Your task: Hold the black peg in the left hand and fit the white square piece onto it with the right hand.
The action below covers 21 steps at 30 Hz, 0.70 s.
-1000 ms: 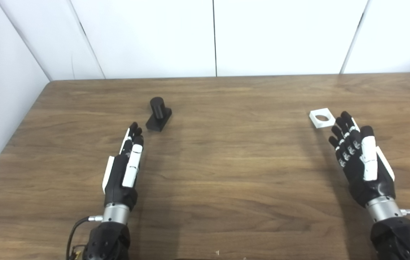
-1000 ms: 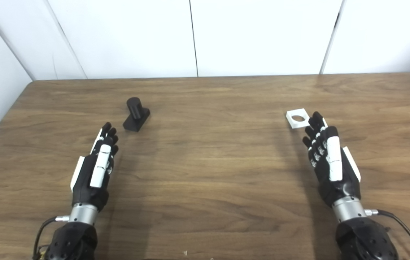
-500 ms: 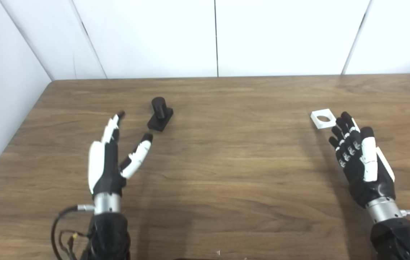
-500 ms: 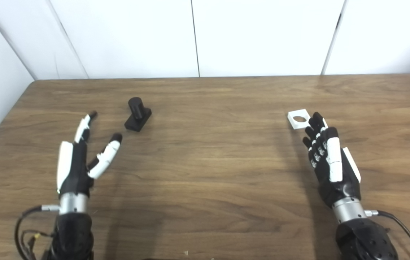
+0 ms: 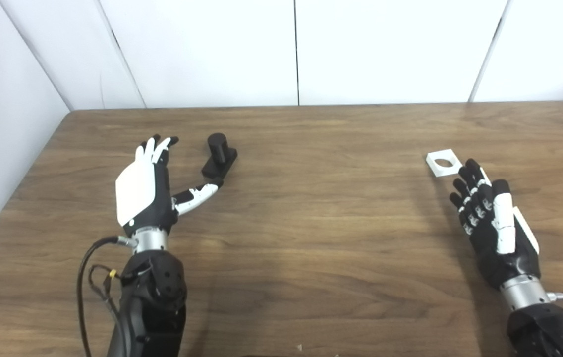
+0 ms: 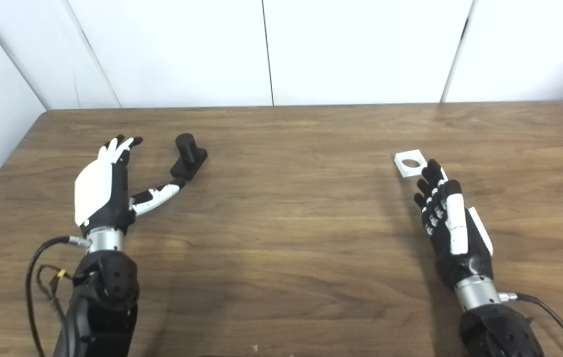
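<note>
While the right hand (image 5: 497,228) waits, the left eye view shows what is new. A second ago the left hand (image 5: 145,191) lay flat and low, fingers together, short of the peg (image 5: 218,158). Now it has gone forward and turned, so its white back faces up. Its fingers (image 5: 155,146) are spread wide and the thumb reaches out until its tip is just beside the peg's base. It holds nothing. I think it is getting ready to grab the peg, so the task has only just begun. The peg stands up on the table (image 5: 311,223), at the left and far from the square (image 5: 443,162).

From the right eye view, the right hand (image 6: 452,233) has slid back a tiny bit. It lies near the table with its fingers (image 6: 432,186) straight and close together, and it holds nothing too. The square (image 6: 411,163) lies flat just past those fingertips, with its round hole facing up. The peg (image 6: 188,157) sits by the left hand (image 6: 103,191), between thumb and fingers but not yet held.

No words, brands or labels can be read on anything.
</note>
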Available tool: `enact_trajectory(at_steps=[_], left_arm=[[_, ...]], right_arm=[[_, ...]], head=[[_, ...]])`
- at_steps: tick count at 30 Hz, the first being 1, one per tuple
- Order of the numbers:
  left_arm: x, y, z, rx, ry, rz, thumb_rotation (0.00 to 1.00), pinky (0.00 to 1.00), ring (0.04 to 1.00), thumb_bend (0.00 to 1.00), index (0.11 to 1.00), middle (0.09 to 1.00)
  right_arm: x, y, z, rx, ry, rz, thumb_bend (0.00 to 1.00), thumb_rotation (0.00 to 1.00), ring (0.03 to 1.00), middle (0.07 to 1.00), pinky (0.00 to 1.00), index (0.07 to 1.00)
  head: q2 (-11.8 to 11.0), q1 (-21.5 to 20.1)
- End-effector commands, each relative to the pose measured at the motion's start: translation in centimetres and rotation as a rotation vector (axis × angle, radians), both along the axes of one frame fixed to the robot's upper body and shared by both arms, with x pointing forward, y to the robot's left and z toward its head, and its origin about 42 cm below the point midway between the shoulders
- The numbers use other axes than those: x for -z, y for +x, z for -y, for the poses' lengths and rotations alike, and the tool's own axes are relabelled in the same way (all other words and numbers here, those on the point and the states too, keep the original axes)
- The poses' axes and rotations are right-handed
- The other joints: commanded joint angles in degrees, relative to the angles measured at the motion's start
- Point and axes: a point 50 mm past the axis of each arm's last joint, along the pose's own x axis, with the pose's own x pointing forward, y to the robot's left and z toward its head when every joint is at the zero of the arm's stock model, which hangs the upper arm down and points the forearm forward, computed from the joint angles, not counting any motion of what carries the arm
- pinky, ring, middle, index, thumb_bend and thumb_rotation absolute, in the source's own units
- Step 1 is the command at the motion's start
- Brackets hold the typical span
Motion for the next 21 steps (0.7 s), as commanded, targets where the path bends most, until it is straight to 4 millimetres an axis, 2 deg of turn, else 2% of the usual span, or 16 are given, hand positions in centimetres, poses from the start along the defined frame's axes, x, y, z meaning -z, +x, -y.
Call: enact_trajectory(at_steps=[1, 6, 16, 21], left_arm=[[-1.7, 1.5, -0.5, -0.006, 0.062, 0.042, 0.5, 0.96, 1.0, 0.79, 0.849, 0.978], [-1.4, 3.3, -0.8, -0.003, 0.076, -0.019, 0.54, 0.94, 1.0, 0.8, 0.843, 0.973], [0.0, 6.1, -0.7, -0.017, 0.084, -0.084, 0.53, 0.92, 1.0, 0.81, 0.813, 0.955], [0.3, 7.3, -0.4, -0.015, 0.09, -0.099, 0.52, 0.95, 1.0, 0.8, 0.807, 0.95]], right_arm=[[-1.3, 0.6, -0.3, -0.015, -0.009, 0.08, 0.6, 1.0, 1.0, 1.0, 1.0, 1.0], [-1.3, 0.6, -0.4, -0.015, -0.015, 0.077, 0.61, 1.0, 1.0, 1.0, 1.0, 1.0], [-1.1, 0.6, -0.4, -0.008, -0.024, 0.076, 0.62, 1.0, 1.0, 1.0, 1.0, 1.0], [-1.2, 0.5, -0.4, -0.01, -0.028, 0.082, 0.6, 1.0, 1.0, 1.0, 1.0, 1.0]], head=[[-0.02, 0.02], [-0.18, -0.03], [-0.53, -0.58], [-0.64, -0.79]])
